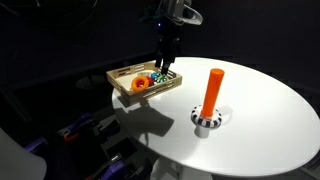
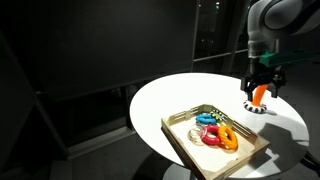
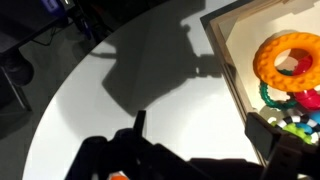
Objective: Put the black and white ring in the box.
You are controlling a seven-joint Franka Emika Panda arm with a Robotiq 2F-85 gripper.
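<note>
Light wooden shallow tray (image 3: 226,62) holds small black-and-white segmented ring (image 3: 295,127), lower right of wrist view; I see Robotiq gripper (image 2: 261,92) fingers spread wide, empty.

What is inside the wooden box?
The box holds a pile of coloured rings: an orange ring, a red ring, a blue ring. In an exterior view the gripper covers its far part, so whether the black and white ring lies inside cannot be told.
</note>
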